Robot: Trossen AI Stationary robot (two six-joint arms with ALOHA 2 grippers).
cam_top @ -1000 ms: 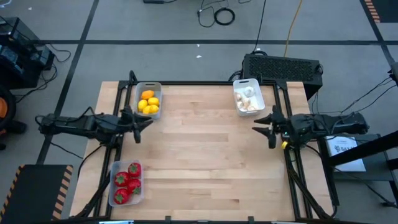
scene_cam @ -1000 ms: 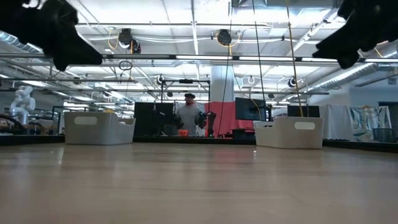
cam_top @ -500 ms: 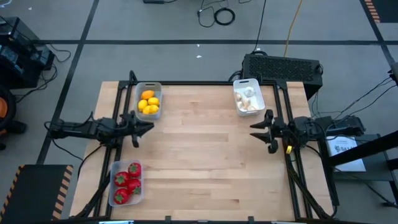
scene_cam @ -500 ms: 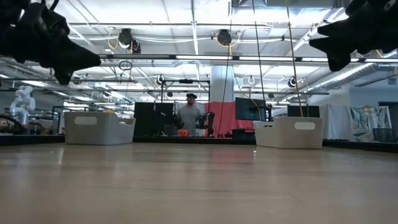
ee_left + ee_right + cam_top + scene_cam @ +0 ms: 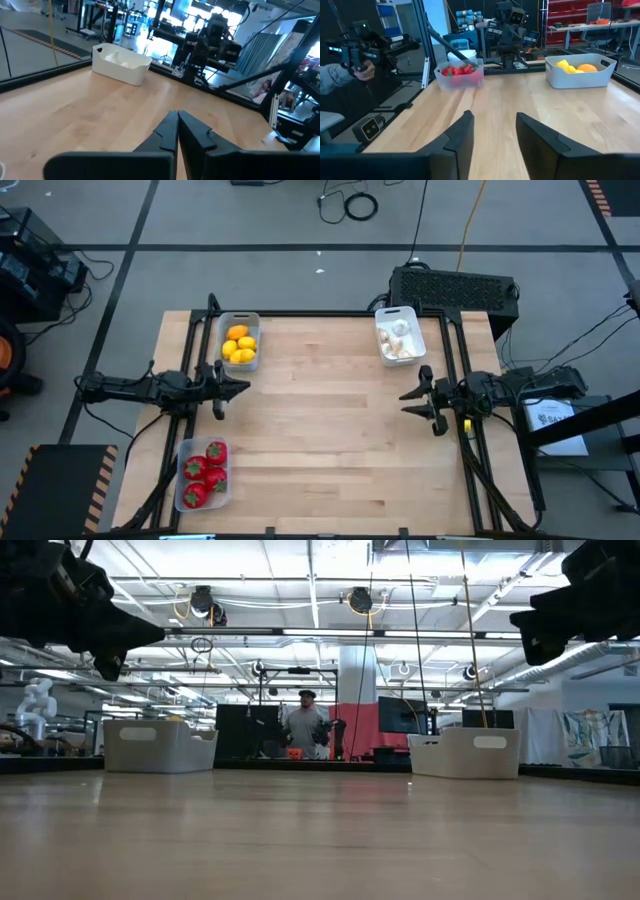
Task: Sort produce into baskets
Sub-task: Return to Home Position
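Three baskets stand on the wooden table. The grey basket (image 5: 240,342) at the far left holds yellow-orange pieces (image 5: 576,66). The white basket (image 5: 398,337) at the far right holds whitish bulbs. The clear basket (image 5: 203,474) at the near left holds red pieces (image 5: 459,70). My left gripper (image 5: 244,387) hangs shut above the table's left edge, pointing level toward the middle, its fingertips together (image 5: 177,116). My right gripper (image 5: 404,397) hangs open above the right edge, pointing level toward the middle, with nothing between its fingers (image 5: 492,122).
Bare wood (image 5: 330,420) lies between the two grippers. A black box (image 5: 455,288) sits beyond the far edge, and dark frame rails run along the table's sides. A person (image 5: 305,725) stands far behind the table; a hand (image 5: 365,70) holds a device off the table's near side.
Both grippers have sunk a little and tipped up from slanting down to level, while they shifted a little toward the table's near side. My left gripper's fingers have shut on nothing. The baskets and the produce have not moved.
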